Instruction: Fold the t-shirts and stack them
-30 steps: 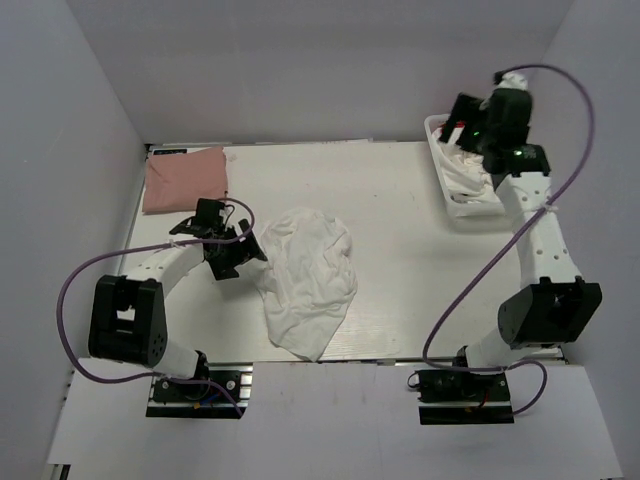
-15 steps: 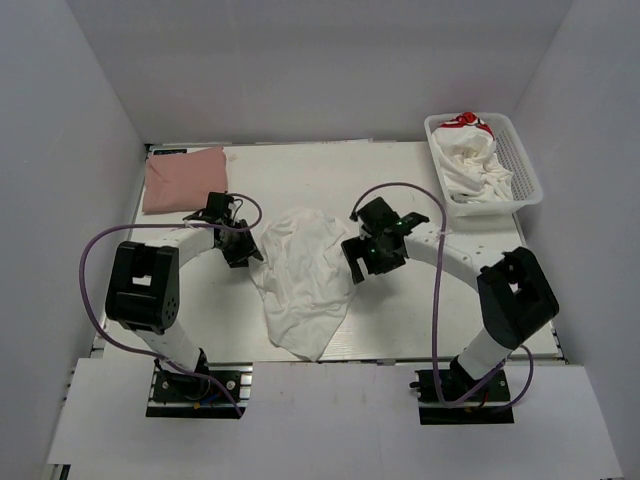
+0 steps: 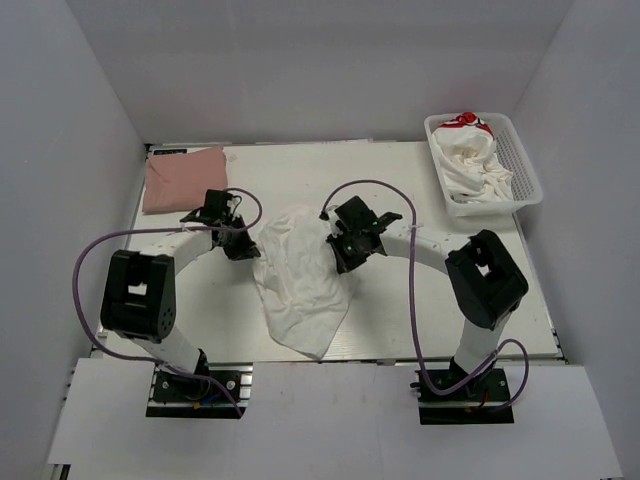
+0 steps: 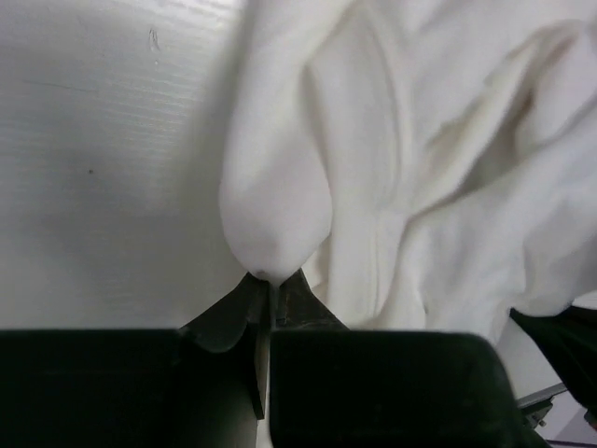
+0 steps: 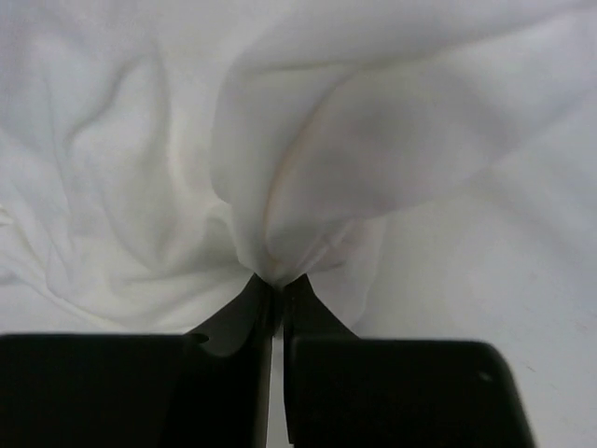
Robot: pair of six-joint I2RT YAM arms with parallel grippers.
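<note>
The left arm (image 3: 168, 248) and right arm (image 3: 420, 238) bend inward, low over the surface (image 3: 420, 320). The left fingers (image 4: 300, 306) pinch the left edge of the crumpled white t-shirt (image 3: 300, 285) lying mid-surface; the right fingers (image 5: 247, 308) pinch its right edge.

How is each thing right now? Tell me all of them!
white t-shirt: crumpled, pinched at both sides.
pink t-shirt: folded, lying flat at the far left corner.
basket: full.
heaped t-shirts: unfolded, piled in the basket.
left end effector: shut on the white t-shirt.
right end effector: shut on the white t-shirt.
</note>
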